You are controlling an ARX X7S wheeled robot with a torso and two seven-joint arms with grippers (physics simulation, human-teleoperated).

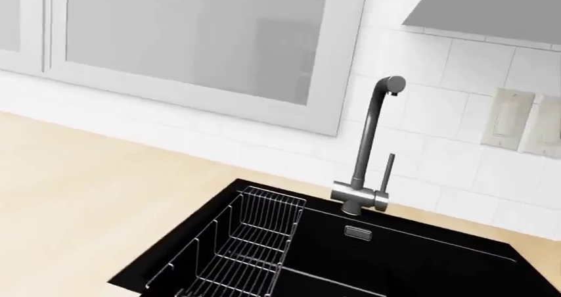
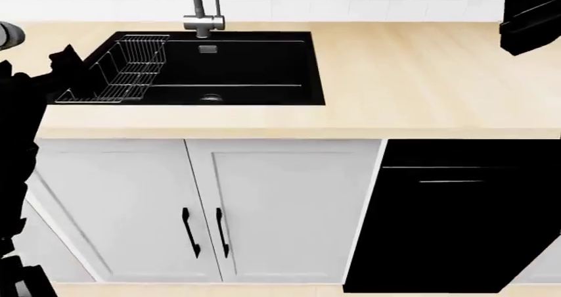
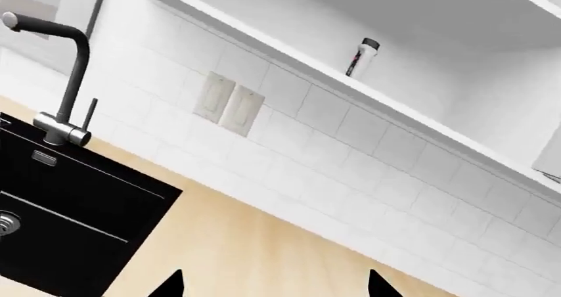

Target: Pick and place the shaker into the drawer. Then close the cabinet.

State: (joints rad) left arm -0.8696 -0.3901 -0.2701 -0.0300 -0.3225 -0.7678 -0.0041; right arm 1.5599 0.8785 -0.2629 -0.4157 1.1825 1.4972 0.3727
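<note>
While the head camera looks down on the light wooden countertop (image 2: 412,73), neither arm has anything in its grasp, and the task appears to be at its searching stage.

Left arm (image 2: 16,133): raised at the counter's left end beside the black sink (image 2: 263,67). Its claw is lost in the dark outline there, and its own camera shows no fingers, so I cannot tell whether it is spread or pressed together. That camera faces the grey faucet (image 1: 372,146) and the wire basket (image 1: 249,244) lying in the sink's left part.

Right gripper (image 3: 273,289): only two dark fingertips (image 3: 171,285) show, set well apart with nothing between them, so the claw is spread. The right arm (image 2: 530,18) is held high over the counter's far right, probably so that its camera can take in the tiled wall and the open shelf (image 3: 412,116) above it.

Shaker: no red shaker can be identified with certainty. A small dark-capped container (image 3: 359,59) stands upright on that shelf (too small to tell whether it is the red one or another).

Drawer: no pull-out drawer shows in any view. Below the counter are only two shut white cabinet doors (image 2: 280,205) with black handles and a black appliance front (image 2: 447,218).

Judgement: both task objects must be located first, which likely calls for moving the base or head.
</note>
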